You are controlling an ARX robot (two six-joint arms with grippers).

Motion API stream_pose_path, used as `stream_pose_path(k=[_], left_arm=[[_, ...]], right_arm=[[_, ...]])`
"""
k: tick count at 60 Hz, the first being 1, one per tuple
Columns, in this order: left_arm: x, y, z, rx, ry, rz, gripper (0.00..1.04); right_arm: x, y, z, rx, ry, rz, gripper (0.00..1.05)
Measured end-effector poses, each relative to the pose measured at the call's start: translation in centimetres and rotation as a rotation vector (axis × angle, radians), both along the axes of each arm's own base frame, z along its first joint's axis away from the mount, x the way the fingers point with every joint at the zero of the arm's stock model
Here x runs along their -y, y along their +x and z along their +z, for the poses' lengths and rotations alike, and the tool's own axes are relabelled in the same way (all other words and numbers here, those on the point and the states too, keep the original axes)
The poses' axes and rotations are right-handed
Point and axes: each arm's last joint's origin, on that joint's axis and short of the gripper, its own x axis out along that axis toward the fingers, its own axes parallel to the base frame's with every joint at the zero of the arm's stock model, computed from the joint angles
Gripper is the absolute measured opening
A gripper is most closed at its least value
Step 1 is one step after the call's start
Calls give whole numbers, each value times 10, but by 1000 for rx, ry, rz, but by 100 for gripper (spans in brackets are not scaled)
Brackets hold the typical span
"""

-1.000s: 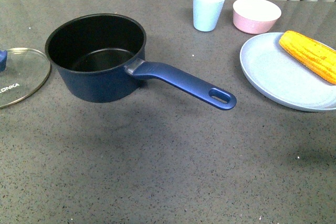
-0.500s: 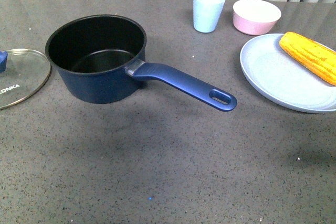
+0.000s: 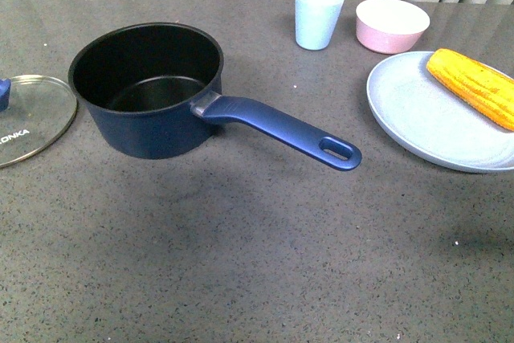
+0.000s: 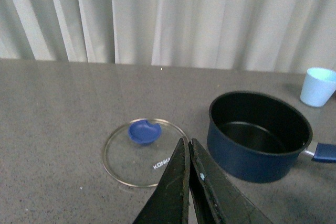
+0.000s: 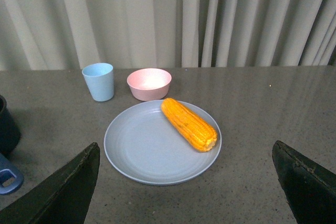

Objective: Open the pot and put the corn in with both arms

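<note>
The navy-blue pot [image 3: 148, 90] stands uncovered on the dark table, its long handle [image 3: 281, 130] pointing toward the front right. Its glass lid [image 3: 28, 118] with a blue knob lies flat on the table to the pot's left. The yellow corn [image 3: 474, 84] rests on a pale blue plate [image 3: 426, 118] at the right. Neither arm shows in the front view. My left gripper [image 4: 187, 144] hangs shut and empty above the table, near the lid [image 4: 144, 151] and the pot [image 4: 259, 135]. My right gripper [image 5: 186, 153] is wide open, held back from the plate [image 5: 152, 148] and the corn [image 5: 189, 124].
A light blue cup [image 3: 319, 14] and a small pink bowl [image 3: 392, 23] stand at the back, between the pot and the plate. Grey curtains hang behind the table's far edge. The pot handle's end [image 5: 8, 179] shows at one edge of the right wrist view.
</note>
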Motion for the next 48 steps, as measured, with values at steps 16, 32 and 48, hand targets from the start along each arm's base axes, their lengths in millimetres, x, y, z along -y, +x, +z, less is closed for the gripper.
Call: stream_pose_path(k=[16, 32, 48], left_arm=[[0, 0, 0, -3, 0, 0, 2], [0, 0, 0, -3, 0, 0, 2], [0, 0, 0, -3, 0, 0, 37]], right_arm=[[0, 0, 0, 0, 0, 0, 96], [0, 0, 0, 0, 0, 0, 96], [0, 0, 0, 0, 0, 0, 96]])
